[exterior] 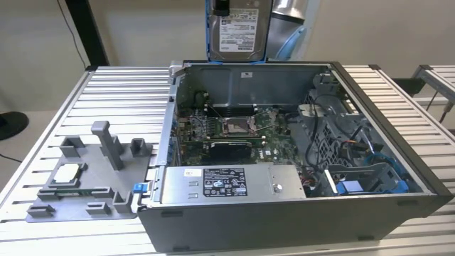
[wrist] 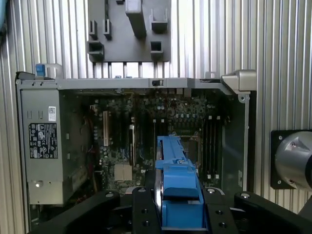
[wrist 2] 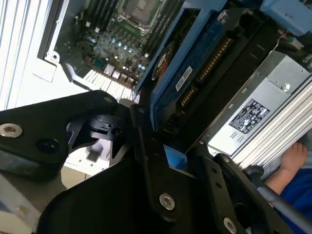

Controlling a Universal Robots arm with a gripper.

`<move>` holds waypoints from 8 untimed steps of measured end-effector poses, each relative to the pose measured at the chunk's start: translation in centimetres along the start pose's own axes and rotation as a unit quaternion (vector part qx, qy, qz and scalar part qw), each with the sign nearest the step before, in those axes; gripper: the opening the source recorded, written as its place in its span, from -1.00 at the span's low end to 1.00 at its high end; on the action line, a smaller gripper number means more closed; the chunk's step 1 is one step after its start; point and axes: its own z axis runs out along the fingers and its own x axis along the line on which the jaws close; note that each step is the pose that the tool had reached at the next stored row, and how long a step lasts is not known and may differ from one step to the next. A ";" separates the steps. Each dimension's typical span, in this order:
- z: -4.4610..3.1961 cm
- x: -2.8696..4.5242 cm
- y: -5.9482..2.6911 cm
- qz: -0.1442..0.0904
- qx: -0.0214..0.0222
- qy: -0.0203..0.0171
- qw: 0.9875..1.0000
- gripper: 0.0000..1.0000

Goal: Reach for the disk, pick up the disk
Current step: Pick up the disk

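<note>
The disk (exterior: 239, 29) hangs upright in the air above the far wall of the open computer case, its white label facing the exterior view and a blue bracket along its edges. A black finger (exterior: 221, 7) clamps it from above at the picture's upper edge. In both wrist views the disk's blue-bracketed edge (wrist: 178, 187) (wrist 2: 195, 73) sits between the black fingers, with my gripper (wrist: 178, 209) (wrist 2: 163, 139) shut on it high over the motherboard.
The open computer case (exterior: 419, 170) lies on a slatted metal table (exterior: 121, 90), with its power supply (exterior: 227, 182) at the near side and a blue drive bay (exterior: 363, 184). A grey tray (exterior: 85, 176) holding a small chip (exterior: 67, 172) lies at the exterior view's left. A person's hand (wrist 2: 292, 158) shows beside the case.
</note>
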 end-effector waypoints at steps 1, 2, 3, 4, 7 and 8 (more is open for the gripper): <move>0.00 -0.01 -0.38 0.000 0.000 0.000 1.000 -1.00; 0.00 -0.03 -0.77 0.000 0.000 0.000 1.000 -1.00; 0.00 -0.05 -1.15 0.000 0.000 0.000 1.000 -1.00; -0.01 -0.06 -1.55 0.000 0.000 0.000 1.000 -1.00; -0.01 -0.11 -2.71 0.000 0.000 0.000 1.000 -1.00; -0.01 -0.13 -3.10 0.000 0.000 0.000 1.000 -1.00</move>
